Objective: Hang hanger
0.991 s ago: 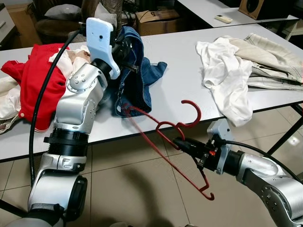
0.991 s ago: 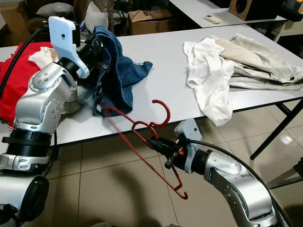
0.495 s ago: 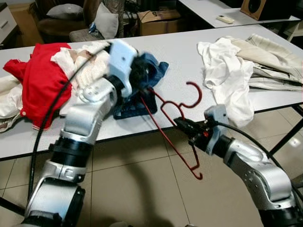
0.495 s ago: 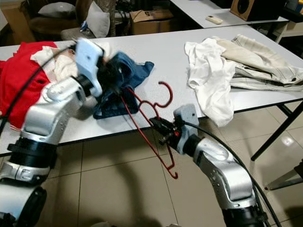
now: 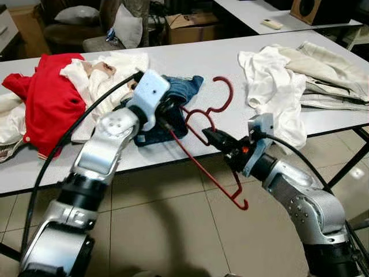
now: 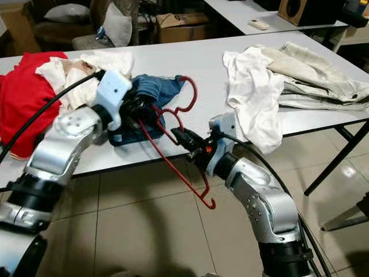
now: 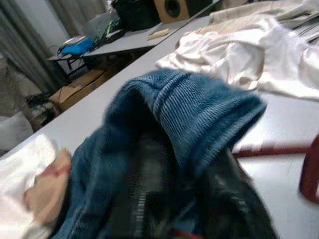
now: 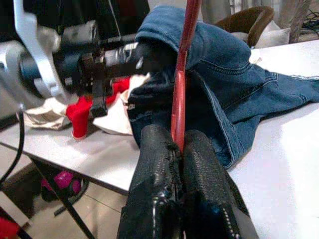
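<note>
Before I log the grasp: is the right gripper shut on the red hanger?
Yes, the right gripper clamps the red hanger.

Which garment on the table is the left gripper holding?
The blue denim garment, held by the left gripper beside the red hanger. The red garment and white garment lie untouched.

table edge (image 5: 173,161) open | denim (image 5: 183,92), white cloth (image 5: 271,86) flank
</note>
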Tool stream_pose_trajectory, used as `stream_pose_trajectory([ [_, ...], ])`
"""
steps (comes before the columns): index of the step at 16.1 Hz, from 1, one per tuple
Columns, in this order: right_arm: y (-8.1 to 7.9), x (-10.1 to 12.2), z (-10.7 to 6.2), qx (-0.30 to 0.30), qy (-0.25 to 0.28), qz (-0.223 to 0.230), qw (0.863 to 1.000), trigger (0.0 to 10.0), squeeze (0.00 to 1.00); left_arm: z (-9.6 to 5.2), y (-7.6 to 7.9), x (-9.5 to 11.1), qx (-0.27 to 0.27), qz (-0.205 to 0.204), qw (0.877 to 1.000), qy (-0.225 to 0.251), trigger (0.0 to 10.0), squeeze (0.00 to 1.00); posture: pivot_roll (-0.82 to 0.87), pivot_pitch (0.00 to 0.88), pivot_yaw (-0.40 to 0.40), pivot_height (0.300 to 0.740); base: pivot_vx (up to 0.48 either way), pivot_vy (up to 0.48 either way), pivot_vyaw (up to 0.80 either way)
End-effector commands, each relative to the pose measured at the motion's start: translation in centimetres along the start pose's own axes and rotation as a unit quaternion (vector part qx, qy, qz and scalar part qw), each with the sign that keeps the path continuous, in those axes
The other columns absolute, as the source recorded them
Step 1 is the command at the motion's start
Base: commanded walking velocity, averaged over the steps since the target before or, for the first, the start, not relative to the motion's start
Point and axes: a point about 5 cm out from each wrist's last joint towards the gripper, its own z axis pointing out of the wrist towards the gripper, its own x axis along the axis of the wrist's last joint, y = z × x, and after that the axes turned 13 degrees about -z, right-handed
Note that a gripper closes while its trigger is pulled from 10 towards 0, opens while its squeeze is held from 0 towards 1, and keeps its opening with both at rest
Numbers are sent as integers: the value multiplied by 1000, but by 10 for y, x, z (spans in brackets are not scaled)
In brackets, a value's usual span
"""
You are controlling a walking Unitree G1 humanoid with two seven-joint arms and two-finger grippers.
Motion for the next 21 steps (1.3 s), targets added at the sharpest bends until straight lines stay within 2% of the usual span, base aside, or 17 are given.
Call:
stream_pose_trajectory([
  [1,2,12,1,-4,27,-1,1000,10000,0,-6,-7,2,12,3,1000,5,10000,1000,-104,0,12,740,0,0,0],
  [3,3,12,0,-6,26,3,1000,10000,0,-17,-7,9,-24,-44,998,31,10000,1000,-106,0,16,740,0,0,0],
  [6,5,12,-2,-18,29,6,999,10000,0,-31,-12,-6,-39,-84,996,13,10000,1000,-111,0,25,740,0,0,0],
  [8,6,13,-3,-27,33,10,999,10000,0,-46,-19,-20,-39,-67,997,-27,10000,1000,-112,0,29,740,0,0,0],
  [9,7,14,-3,-28,33,11,999,10000,0,-49,-23,-23,-31,-59,997,-37,10000,1000,-110,0,30,740,0,0,0],
  [10,7,14,-3,-29,35,12,999,10000,0,-56,-35,-30,-2,-26,997,-67,10000,55,-107,0,31,740,0,0,0],
  [11,7,14,-4,-30,36,13,999,10000,0,-60,-48,-37,36,15,995,-95,10000,0,-105,0,32,740,0,0,0],
  [13,6,14,-3,-30,37,14,999,10000,0,-57,-58,-43,74,11,994,-76,10000,0,-106,0,37,740,0,0,0],
  [15,5,14,-2,-29,41,14,999,10000,0,-52,-58,-48,78,20,995,-64,10000,0,-111,0,43,740,0,0,0],
  [16,5,15,-2,-29,44,14,998,10000,0,-45,-52,-53,59,-58,996,-19,10000,0,-111,0,43,740,0,0,0],
  [17,6,15,-2,-30,45,14,998,10000,0,-41,-49,-58,49,-98,994,-1,10000,0,-113,0,45,740,0,0,0],
  [18,6,15,-2,-30,44,13,998,10000,0,-40,-48,-60,47,-109,993,0,10000,0,-113,0,45,740,0,0,0],
  [20,6,16,-2,-28,46,13,998,10000,0,-32,-47,-81,65,-103,992,-36,10000,0,-118,0,45,740,0,0,0],
  [21,6,17,-3,-28,47,13,998,10000,0,-28,-46,-87,71,-108,991,-36,10000,0,-122,0,46,740,0,0,0],
])
